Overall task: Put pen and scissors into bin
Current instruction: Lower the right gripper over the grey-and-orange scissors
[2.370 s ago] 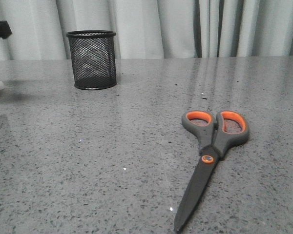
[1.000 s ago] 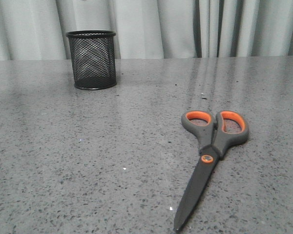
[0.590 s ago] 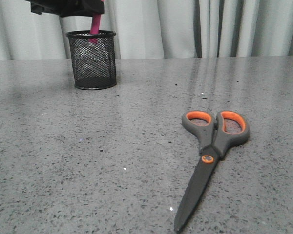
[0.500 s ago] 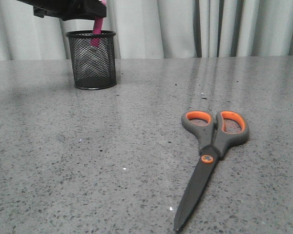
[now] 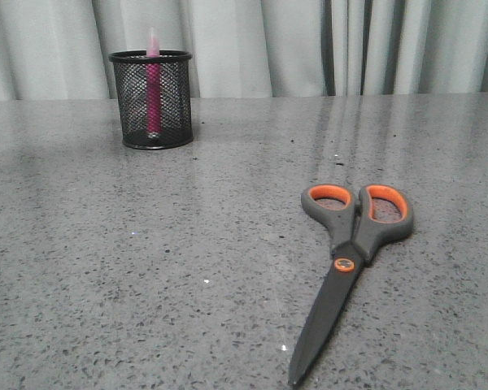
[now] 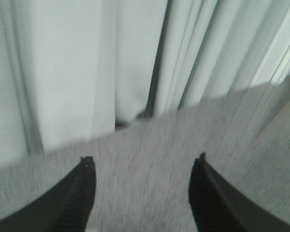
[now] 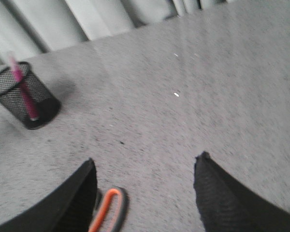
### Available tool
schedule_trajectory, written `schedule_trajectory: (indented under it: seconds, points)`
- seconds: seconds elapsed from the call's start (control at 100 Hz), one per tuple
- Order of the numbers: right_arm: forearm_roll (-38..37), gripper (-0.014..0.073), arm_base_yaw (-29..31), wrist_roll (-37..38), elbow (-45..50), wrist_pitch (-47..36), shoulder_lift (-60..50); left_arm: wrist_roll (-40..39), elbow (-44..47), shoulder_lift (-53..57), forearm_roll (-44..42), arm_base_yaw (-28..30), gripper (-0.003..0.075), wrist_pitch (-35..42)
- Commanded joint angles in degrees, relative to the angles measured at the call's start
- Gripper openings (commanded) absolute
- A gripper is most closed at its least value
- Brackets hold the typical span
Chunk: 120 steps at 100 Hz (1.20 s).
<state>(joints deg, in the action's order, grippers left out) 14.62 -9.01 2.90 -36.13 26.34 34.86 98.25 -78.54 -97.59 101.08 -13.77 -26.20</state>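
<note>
While the pen [image 5: 153, 89] stands upright inside the bin [image 5: 151, 99] at the far left of the counter [image 5: 146, 268], its pale cap poking above the rim, the scissors [image 5: 350, 260] lie flat and closed well apart to the near right, loops pointing away. Both the left fingers [image 6: 142, 191] and the right fingers [image 7: 145, 193] are spread apart, grasping nothing, the right ones above one orange-lined loop.

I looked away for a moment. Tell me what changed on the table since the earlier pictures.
The pen was lowered into the bin, let go, and now stands inside. The left gripper has left the front view, open and empty. The scissors and bin did not move.
</note>
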Motion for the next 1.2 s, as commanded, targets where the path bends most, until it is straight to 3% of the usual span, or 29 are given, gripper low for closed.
schedule_trajectory:
  seconds: [0.0, 0.3, 0.4, 0.68, 0.85, 0.99, 1.19]
  points:
    - [0.33, 0.0397, -3.35, -2.45, -5.85, -3.33, 1.21, 0.20, -1.73, 10.43, -1.14, -0.08, 0.0312, -3.37]
    - [-2.90, 0.0370, -26.82, -4.22, -22.05, 5.58, 17.58, -2.64, -1.73, 32.64, -9.02, -0.19, 0.0281, -4.97]
    - [-4.90, 0.0370, -31.14, 1.70, -25.73, 10.02, 25.00, -3.04, -1.73, 38.60, -12.55, -0.19, 0.0281, -4.53]
    - [-9.05, 0.0377, -32.75, 10.10, -34.66, 28.11, 36.57, -3.04, 0.89, 50.93, -16.28, -0.19, 0.0281, 1.26]
    - [-12.92, 0.0456, -32.75, 15.34, -35.19, 33.39, 38.83, -3.04, 4.13, 53.74, -16.17, -0.26, 0.0281, 2.82]
    - [-12.92, 0.0458, -32.75, 18.60, -35.19, 38.39, 41.05, -4.06, 6.15, 55.14, -15.95, -1.47, 0.0281, 3.20]
    - [-12.92, 0.0456, -32.75, 23.76, -35.19, 38.91, 44.09, -4.10, 7.04, 55.66, -15.95, -4.92, 0.0281, 3.49]
